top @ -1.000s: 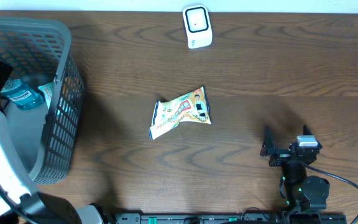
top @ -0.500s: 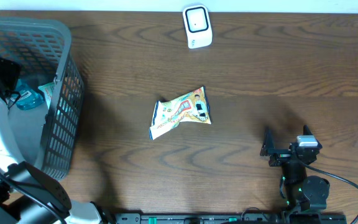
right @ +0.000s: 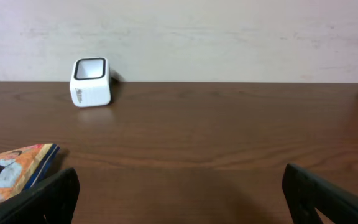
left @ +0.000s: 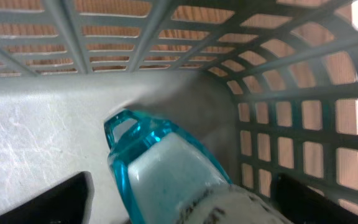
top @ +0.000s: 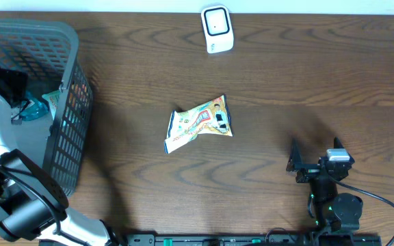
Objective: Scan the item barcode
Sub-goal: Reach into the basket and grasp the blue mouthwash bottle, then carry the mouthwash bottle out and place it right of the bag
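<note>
Teal bottle (left: 166,171) lies near a corner of the basket (top: 61,42) at the left edge of the table (top: 299,82), so the left gripper (left: 185,202) straddles it there, jaws apart and apparently not yet touching, while the right gripper (right: 182,196) idles wide open near the front edge.

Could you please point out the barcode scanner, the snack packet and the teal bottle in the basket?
barcode scanner (top: 217,29), overhead view, on its top face.
snack packet (top: 200,123), overhead view, on its printed front.
teal bottle (left: 146,134), left wrist view, on its clear teal cap.
</note>
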You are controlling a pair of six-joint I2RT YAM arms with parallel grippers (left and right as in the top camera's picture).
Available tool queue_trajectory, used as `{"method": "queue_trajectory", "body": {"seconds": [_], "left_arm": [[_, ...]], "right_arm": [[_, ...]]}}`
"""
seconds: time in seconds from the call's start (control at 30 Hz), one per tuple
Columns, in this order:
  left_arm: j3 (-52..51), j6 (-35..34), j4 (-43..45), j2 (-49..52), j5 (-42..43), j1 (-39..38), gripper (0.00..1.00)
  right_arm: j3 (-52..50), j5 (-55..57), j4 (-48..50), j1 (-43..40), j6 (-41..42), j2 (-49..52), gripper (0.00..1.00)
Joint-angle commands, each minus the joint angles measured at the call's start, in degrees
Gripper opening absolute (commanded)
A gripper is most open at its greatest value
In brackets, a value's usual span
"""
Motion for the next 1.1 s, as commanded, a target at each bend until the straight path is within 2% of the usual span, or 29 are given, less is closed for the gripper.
{"method": "queue_trajectory", "body": {"seconds": [0.0,0.1,0.27,0.4,0.47,0.63,1.07], "left_arm": [[0.9,-0.4,0.0,0.7,0.3,-0.2,0.58],[1.0,-0.4,0.0,0.6,0.3,-0.2,0.39],[1.0,-0.4,-0.8,0.5,0.3,-0.2,0.22],[1.0,-0.1,-2.0,-0.5,0.3,-0.2,0.19],[1.0,0.4,-2.4,-2.0,0.3,-0.2,0.14],[1.0,1.7,-2.5,-7.2,0.3,-0.2,0.14],[1.0,2.7,-4.4,-31.1,2.3,-0.2,0.14]], "right_arm": [[-0.1,0.4,-0.2,-0.2,1.0,-0.3,0.99],[-0.1,0.4,-0.2,-0.2,1.0,-0.3,0.99],[-0.1,0.4,-0.2,-0.2,1.0,-0.3,0.99],[-0.1,0.4,-0.2,-0.2,1.0,-0.3,0.99],[-0.1,0.4,-0.2,-0.2,1.0,-0.3,0.99],[-0.1,0.5,-0.2,-0.2,1.0,-0.3,0.99],[-0.1,0.4,-0.2,-0.2,1.0,-0.3,0.99]]}}
